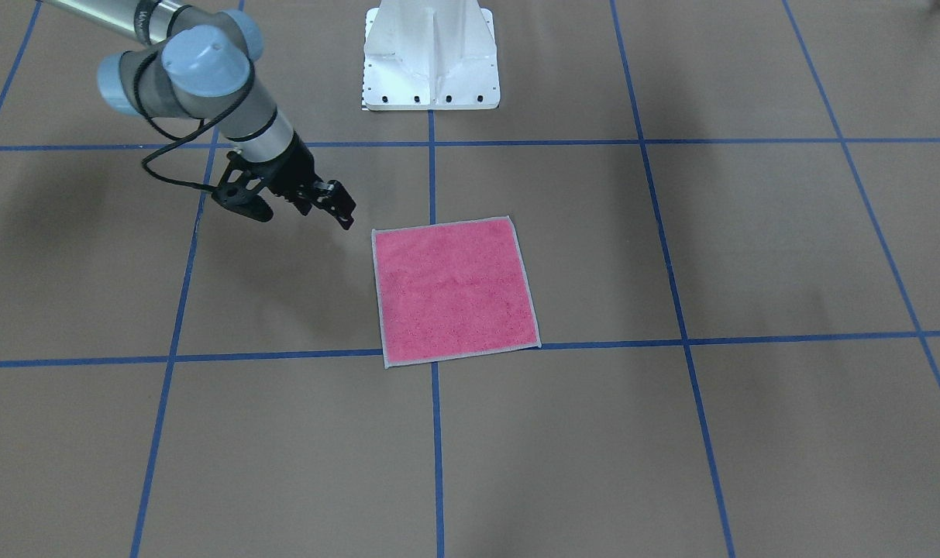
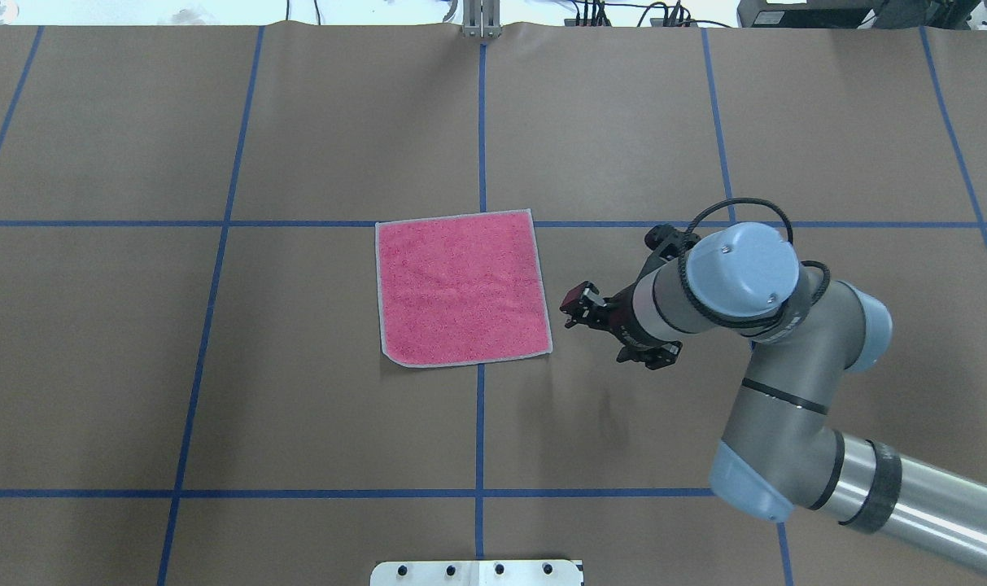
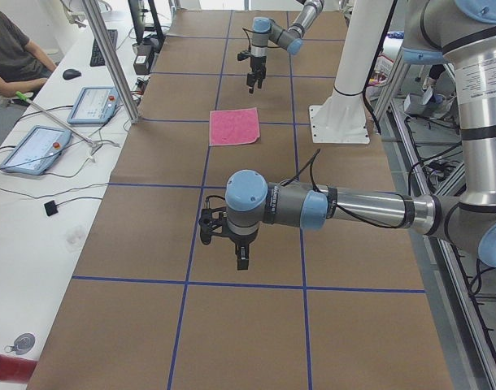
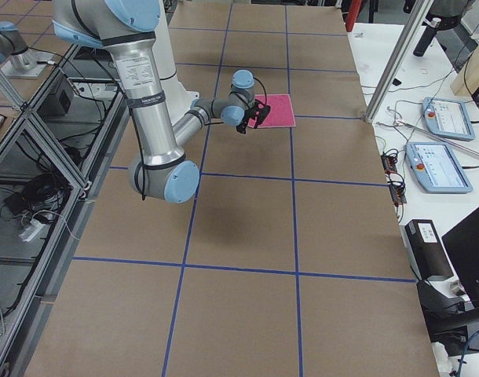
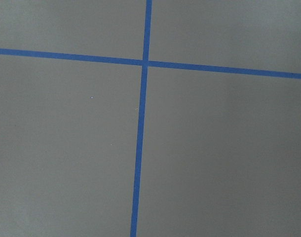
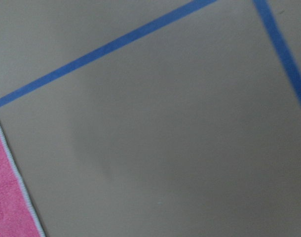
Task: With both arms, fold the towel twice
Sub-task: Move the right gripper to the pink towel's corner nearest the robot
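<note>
Towel [image 2: 460,289] lies flat, pink face up, ctr of overhead frame on table [image 2: 216,391]. Right gripper [image 2: 572,308] hovers just right of it, jaws apparently parted. Left gripper [image 3: 242,262] is well apart, jaws can't be told. Best bet: 2 arms pinch matching corners, lift together.

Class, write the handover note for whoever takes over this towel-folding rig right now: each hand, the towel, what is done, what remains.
Right hand: holds nothing, hovers just off the towel on the robot's right side, not touching it; open.
Left hand: holds nothing, far from the towel over bare table; open or shut unclear.
Towel: flat, pink face up, near the table's middle.
Done: no fold made.
Left: both folds.
</note>
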Robot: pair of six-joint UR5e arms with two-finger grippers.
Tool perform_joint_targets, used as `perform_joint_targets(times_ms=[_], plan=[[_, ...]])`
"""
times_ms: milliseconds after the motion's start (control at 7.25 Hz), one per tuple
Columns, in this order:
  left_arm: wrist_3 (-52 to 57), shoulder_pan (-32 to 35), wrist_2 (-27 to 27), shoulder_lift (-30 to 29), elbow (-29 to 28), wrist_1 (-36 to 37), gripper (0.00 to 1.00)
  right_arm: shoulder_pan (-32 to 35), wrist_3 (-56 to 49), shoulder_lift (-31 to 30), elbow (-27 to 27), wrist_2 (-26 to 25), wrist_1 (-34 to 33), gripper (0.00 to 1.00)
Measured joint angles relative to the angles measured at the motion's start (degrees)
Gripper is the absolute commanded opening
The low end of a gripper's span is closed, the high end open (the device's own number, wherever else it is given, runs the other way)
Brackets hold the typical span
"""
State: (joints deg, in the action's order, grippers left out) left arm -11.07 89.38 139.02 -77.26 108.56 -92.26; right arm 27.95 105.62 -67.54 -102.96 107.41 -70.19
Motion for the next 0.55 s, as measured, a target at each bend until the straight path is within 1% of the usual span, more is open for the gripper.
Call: perform_joint_targets(times_ms=[138, 276, 414, 552], plan=[[-0.18, -0.25, -0.04, -0.04, -0.01, -0.2, 1.0, -2.29, 3.45, 2.09, 0.95, -3.48, -1.98, 0.71], [-0.34, -0.39, -0.04, -0.07, 0.0, -0.38, 1.0, -3.35, 6.12, 3.6, 2.36, -5.07, -2.65, 0.59], [-0.57, -0.46, -0.03, -0.08, 0.03, -0.49, 1.0, -3.85, 7.45, 4.53, 3.58, -5.76, -2.95, 0.52], [-0.71, -0.49, -0.03, -0.08, 0.06, -0.57, 1.0, -4.08, 8.15, 4.94, 4.14, -6.02, -3.1, 0.51]])
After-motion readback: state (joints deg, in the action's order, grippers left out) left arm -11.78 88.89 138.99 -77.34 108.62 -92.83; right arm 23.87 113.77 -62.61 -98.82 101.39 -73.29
